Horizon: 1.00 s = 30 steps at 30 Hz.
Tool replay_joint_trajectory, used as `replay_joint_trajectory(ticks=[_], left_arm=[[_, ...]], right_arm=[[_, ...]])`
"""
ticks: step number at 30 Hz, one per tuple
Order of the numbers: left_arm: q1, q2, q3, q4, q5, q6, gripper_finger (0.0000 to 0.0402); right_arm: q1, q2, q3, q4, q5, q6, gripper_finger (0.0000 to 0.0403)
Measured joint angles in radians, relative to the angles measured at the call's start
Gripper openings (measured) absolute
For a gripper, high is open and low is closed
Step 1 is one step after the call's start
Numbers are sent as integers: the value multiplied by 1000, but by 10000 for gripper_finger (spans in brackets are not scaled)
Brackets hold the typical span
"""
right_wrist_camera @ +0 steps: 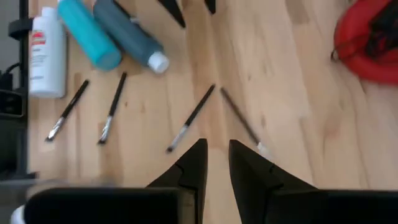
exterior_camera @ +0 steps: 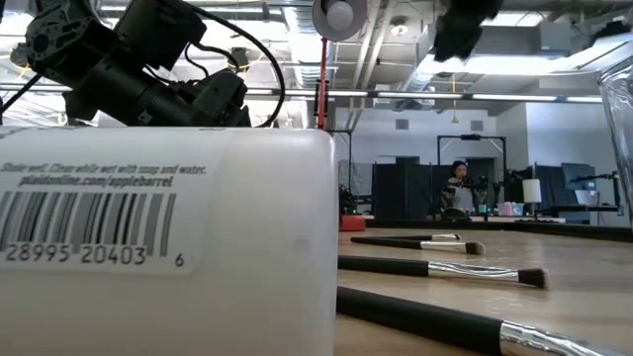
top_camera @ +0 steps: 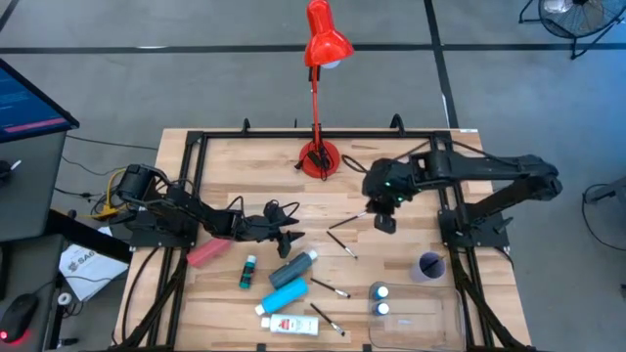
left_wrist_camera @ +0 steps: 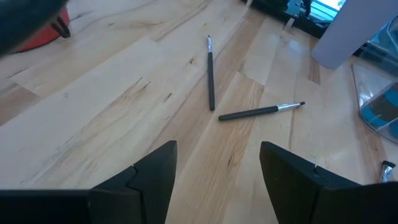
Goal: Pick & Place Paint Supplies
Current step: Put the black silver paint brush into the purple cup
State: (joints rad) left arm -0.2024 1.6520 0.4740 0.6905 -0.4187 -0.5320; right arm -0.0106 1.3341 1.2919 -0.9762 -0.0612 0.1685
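Observation:
Paint supplies lie flat on the wooden table: a pink tube (top_camera: 207, 252), a green bottle (top_camera: 248, 271), a blue-grey bottle (top_camera: 296, 266), a teal tube (top_camera: 286, 293) and a white tube (top_camera: 290, 324). Thin dark brushes (top_camera: 340, 244) lie scattered around them. My left gripper (top_camera: 291, 235) hovers low, left of two brushes (left_wrist_camera: 211, 74), and is open with nothing between its fingers. My right gripper (top_camera: 385, 223) hangs high over the table's middle, pointing steeply down above two brushes (right_wrist_camera: 191, 118). Its fingers (right_wrist_camera: 193, 165) stand almost together with nothing between them.
A red desk lamp stands on its base (top_camera: 319, 158) at the far middle. A lilac cup (top_camera: 430, 266) and a clear tray (top_camera: 430, 318) holding two white-capped bottles (top_camera: 380, 291) sit at the near right. Two brushes lie between the two grippers.

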Motion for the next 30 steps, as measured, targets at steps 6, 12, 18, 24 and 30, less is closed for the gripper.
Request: replay_joint_trajectory(ticks=[6, 12, 18, 24, 30], left_arm=[[-4, 0, 0, 0, 0, -4, 208], [-19, 0, 0, 0, 0, 1, 208], [-7, 0, 0, 2, 0, 26, 208], [3, 0, 0, 8, 0, 31, 208], [1, 0, 0, 8, 0, 33, 208]], right_arm=[[-157, 1, -238, 312, -222, -89, 59], [-302, 1, -368, 350, -227, -101, 59], [-342, 41, -369, 284, -236, -122, 59], [-315, 175, -334, 243, -269, -154, 59], [-281, 341, -194, 138, -252, -239, 59]])
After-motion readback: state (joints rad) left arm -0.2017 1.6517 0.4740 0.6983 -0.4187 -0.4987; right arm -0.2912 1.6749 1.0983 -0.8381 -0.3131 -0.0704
